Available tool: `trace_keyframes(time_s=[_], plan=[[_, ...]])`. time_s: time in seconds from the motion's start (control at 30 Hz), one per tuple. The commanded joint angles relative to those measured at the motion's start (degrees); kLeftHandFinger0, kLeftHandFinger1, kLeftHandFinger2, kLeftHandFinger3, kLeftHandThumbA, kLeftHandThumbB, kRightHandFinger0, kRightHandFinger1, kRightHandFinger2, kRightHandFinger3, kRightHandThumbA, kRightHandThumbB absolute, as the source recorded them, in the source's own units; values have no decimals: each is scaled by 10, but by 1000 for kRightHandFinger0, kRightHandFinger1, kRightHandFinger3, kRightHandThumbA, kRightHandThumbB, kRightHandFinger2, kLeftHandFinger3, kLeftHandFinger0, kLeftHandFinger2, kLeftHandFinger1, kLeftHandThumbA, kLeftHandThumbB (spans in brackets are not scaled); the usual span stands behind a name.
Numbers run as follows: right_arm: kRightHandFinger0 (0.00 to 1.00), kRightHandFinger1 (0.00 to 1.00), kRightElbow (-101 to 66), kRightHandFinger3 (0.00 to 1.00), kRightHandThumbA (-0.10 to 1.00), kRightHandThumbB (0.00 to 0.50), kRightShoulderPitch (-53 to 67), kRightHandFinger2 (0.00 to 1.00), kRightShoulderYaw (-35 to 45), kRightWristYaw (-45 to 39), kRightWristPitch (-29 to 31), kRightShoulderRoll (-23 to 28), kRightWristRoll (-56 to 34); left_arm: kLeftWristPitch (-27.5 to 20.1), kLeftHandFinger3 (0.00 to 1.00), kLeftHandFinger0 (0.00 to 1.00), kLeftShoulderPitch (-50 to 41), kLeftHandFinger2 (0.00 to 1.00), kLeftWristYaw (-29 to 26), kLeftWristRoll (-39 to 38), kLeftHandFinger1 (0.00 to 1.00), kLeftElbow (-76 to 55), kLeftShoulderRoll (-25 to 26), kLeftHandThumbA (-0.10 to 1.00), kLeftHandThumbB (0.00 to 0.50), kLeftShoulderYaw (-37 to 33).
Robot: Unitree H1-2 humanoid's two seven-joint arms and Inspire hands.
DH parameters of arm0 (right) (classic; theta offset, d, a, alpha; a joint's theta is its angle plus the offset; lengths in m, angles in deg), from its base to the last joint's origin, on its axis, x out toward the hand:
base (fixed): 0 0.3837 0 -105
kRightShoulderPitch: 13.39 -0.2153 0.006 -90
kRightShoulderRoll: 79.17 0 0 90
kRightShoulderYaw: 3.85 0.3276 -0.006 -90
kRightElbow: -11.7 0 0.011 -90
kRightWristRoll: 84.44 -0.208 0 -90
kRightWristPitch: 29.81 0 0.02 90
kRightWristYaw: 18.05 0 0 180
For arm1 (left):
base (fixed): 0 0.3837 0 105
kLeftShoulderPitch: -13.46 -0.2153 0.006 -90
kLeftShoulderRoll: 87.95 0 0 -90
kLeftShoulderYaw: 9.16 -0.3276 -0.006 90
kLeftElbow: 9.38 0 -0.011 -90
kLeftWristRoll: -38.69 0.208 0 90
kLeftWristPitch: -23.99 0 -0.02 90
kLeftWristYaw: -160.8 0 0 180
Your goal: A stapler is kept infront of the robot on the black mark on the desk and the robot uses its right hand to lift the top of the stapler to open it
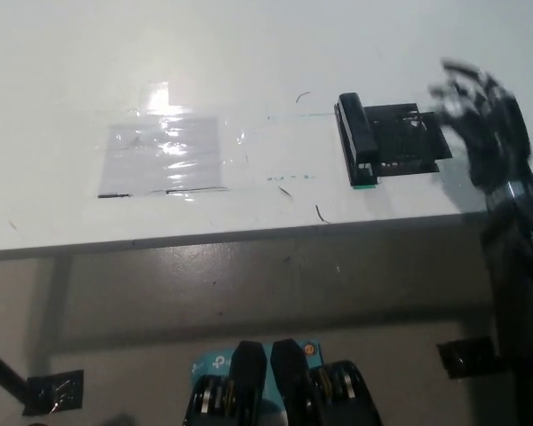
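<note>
A black stapler lies on the white desk at the right, along the left edge of a black square mark. Its near tip shows a bit of green. My black right hand hovers just right of the mark, blurred with motion, fingers spread and holding nothing. It does not touch the stapler. My left hand is out of sight.
A sheet of clear glossy tape is stuck on the desk at centre left. The desk's front edge runs across the middle of the picture, with grey floor below. Small black floor plates lie at lower left and lower right.
</note>
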Motion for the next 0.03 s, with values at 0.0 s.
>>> trace_keyframes(time_s=[0.0], plan=[[217, 267, -92, 566, 241, 0, 59, 377, -36, -28, 59, 29, 86, 2, 698, 161, 9, 399, 1, -4, 161, -19, 22, 305, 0, 5]])
